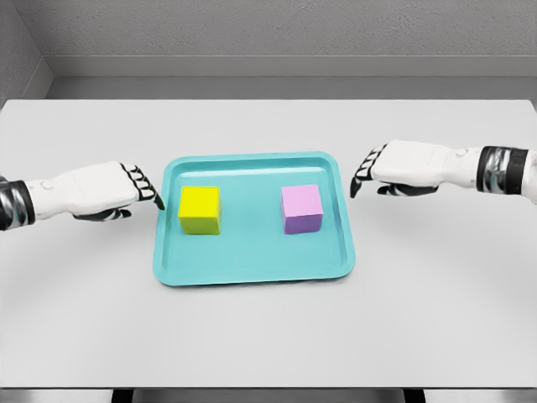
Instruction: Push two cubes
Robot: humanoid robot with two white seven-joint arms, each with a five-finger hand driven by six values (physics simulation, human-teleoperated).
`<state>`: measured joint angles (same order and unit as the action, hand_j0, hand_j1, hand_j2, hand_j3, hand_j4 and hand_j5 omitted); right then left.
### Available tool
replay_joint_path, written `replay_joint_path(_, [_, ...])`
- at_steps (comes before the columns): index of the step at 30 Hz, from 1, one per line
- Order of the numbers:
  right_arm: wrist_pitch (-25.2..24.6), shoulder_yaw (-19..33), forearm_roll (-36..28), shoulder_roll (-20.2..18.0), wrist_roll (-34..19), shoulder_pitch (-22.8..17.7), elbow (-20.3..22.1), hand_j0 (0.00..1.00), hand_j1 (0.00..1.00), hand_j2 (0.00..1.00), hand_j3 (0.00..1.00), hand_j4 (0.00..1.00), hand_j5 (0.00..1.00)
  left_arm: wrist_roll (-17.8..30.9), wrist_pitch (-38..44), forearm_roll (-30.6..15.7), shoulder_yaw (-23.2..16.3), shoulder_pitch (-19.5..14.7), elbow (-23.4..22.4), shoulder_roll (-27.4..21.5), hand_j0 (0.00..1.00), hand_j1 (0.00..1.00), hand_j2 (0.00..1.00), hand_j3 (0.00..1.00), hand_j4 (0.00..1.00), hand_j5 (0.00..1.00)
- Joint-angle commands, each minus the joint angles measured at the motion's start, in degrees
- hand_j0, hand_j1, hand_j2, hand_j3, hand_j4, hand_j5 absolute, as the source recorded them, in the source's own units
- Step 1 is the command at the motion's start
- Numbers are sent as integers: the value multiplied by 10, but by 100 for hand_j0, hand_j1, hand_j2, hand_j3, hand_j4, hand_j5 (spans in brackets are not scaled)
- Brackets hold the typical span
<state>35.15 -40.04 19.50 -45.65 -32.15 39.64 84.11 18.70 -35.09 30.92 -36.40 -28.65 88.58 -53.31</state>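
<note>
Left hand: the left hand [101, 190] comes in from 9 o'clock, fingers extended and relaxed, holding nothing; the fingertips [156, 198] sit just beside the tray's left rim, near its upper corner.
Right hand: the right hand [403, 165] comes in from 3 o'clock, fingers extended and slightly bent down, grasping nothing; it hangs just off the tray's upper right corner, apart from the rim.
Yellow cube: the yellow cube [200, 209] stands inside the tray at its 9 o'clock side, near the left hand's fingertips but not touched.
Purple cube: the purple cube [302, 208] stands inside the tray at its 3 o'clock side, at 8 o'clock from the right hand, well apart from the yellow cube.
Tray: the teal tray [252, 260] lies flat at the middle of the table.
Table: the white table [268, 336] fills the view; both forearms lie over it.
</note>
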Motion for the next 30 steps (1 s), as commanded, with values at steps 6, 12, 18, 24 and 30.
replay_joint_path(6, [-2,55,-2,48,-1,-18,-55,58,58,58,58,58,58,-1,1,-2,0,2,0,-1,68,68,68,68,68,68])
replay_joint_path(12, [-2,52,43,74,-3,-31,-58,58,58,58,58,58,58,0,1,-1,0,2,2,5,68,68,68,68,68,68])
replay_joint_path(18, [-2,52,73,84,-4,-33,-79,58,58,58,58,58,58,0,1,5,0,1,20,8,68,68,68,68,68,68])
replay_joint_path(24, [-2,48,75,90,-4,-39,-70,57,57,57,57,57,57,8,1,4,0,1,21,14,68,68,68,68,68,68])
replay_joint_path(30, [-2,48,75,90,-4,-45,-50,57,57,57,57,57,57,8,1,4,0,-1,27,21,68,68,68,68,68,68])
